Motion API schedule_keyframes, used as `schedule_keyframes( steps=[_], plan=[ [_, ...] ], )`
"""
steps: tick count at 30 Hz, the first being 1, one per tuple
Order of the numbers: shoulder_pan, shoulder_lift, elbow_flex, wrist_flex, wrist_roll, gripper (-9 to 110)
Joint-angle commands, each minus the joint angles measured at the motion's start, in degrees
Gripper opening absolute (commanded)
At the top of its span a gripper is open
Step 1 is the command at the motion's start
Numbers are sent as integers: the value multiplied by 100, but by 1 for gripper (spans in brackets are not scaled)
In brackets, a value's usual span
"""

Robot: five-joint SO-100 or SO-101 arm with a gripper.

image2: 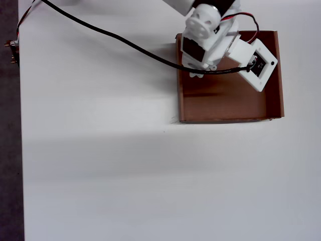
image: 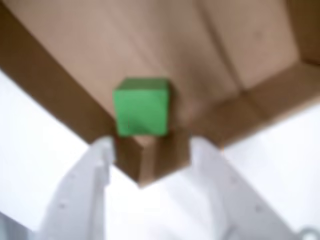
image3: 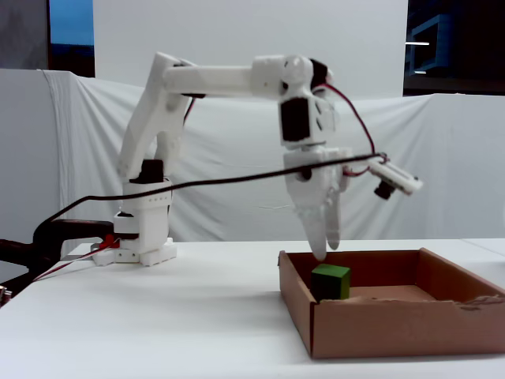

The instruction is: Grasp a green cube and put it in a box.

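Observation:
The green cube [image: 141,106] lies on the floor of the brown cardboard box [image: 60,90], close to one corner. In the fixed view the cube [image3: 330,282] sits by the left wall of the box [image3: 394,324]. My gripper [image3: 325,246] hangs just above the cube with its jaws apart and nothing between them. In the wrist view the gripper [image: 151,145] has its white fingers [image: 95,170] on either side of the box corner, below the cube. In the overhead view the arm covers the cube; the gripper and the box [image2: 220,105] show.
The box stands on a white table [image2: 100,165]. A black cable [image2: 100,31] runs from the arm across the table's back left. The arm's base [image3: 146,237] stands left of the box. The table's left edge [image2: 20,150] borders a dark floor.

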Motion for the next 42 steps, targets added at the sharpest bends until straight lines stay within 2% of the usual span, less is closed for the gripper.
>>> schedule_keyframes(
  steps=[1,7,14,23,25,26,32,42],
  plan=[
    [272,1521,659,26,457,22],
    [1283,3973,2795,185,1714,22],
    [3252,6117,5282,686,1793,22],
    [5212,8253,7770,800,1793,22],
    [5388,9185,8394,835,1863,22],
    [5467,9606,8604,677,2206,22],
    [5520,10819,9765,202,2663,22],
    [5722,10828,9791,255,2760,22]
  ],
)
